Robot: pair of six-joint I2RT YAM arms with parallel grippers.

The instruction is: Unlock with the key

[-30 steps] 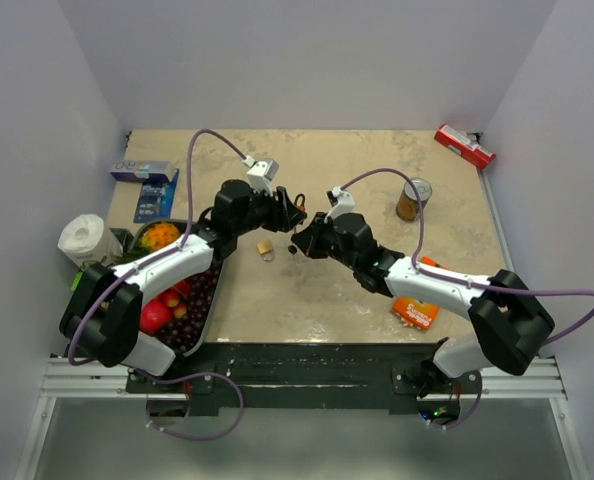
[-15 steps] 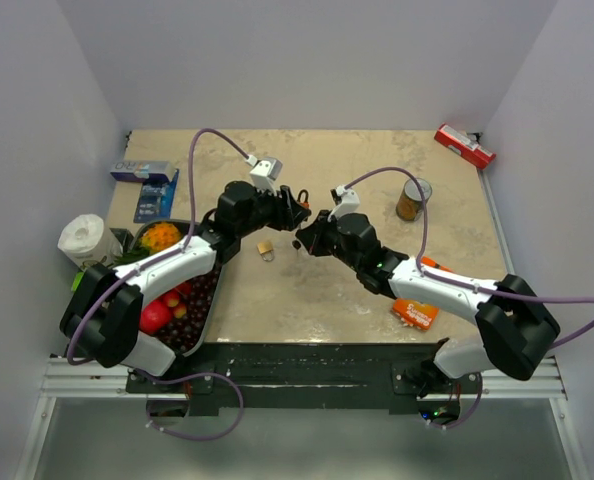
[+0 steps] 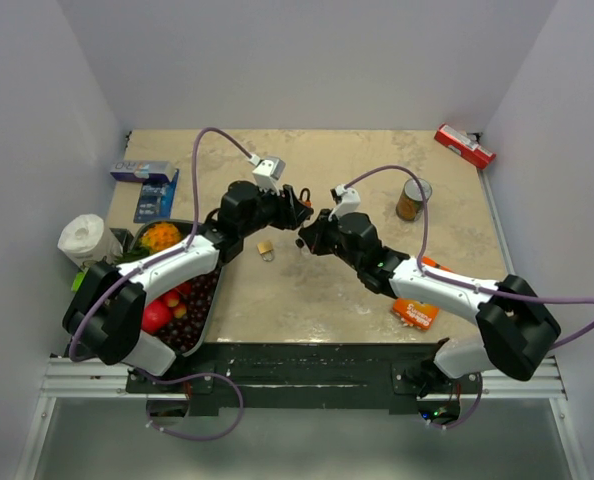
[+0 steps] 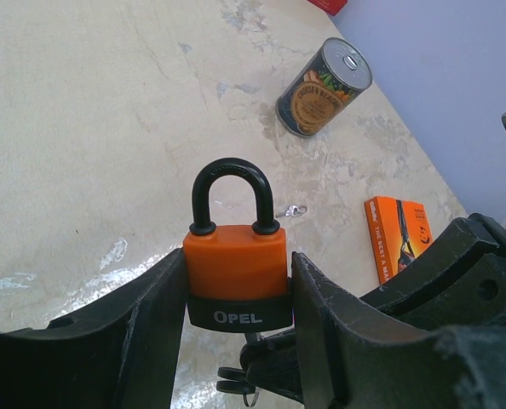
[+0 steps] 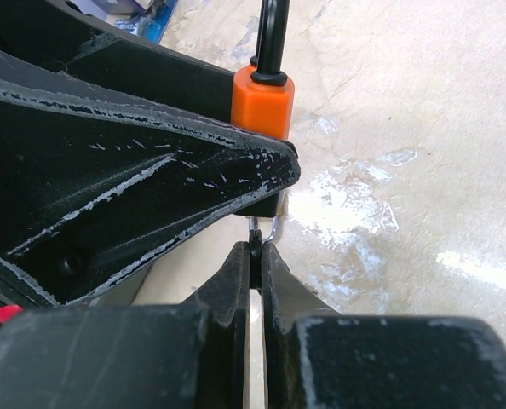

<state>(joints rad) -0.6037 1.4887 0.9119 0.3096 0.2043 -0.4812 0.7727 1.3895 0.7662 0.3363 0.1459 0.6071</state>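
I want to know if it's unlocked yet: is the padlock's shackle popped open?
No, both legs of the black shackle sit down in the body of the orange padlock.

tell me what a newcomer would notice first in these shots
First is the orange padlock, its shackle closed, clamped upright in the left gripper over the middle of the table. Just under it, the right gripper pinches the tiny key up against the lock's underside. A fruit tray adds colour at the table's left edge.
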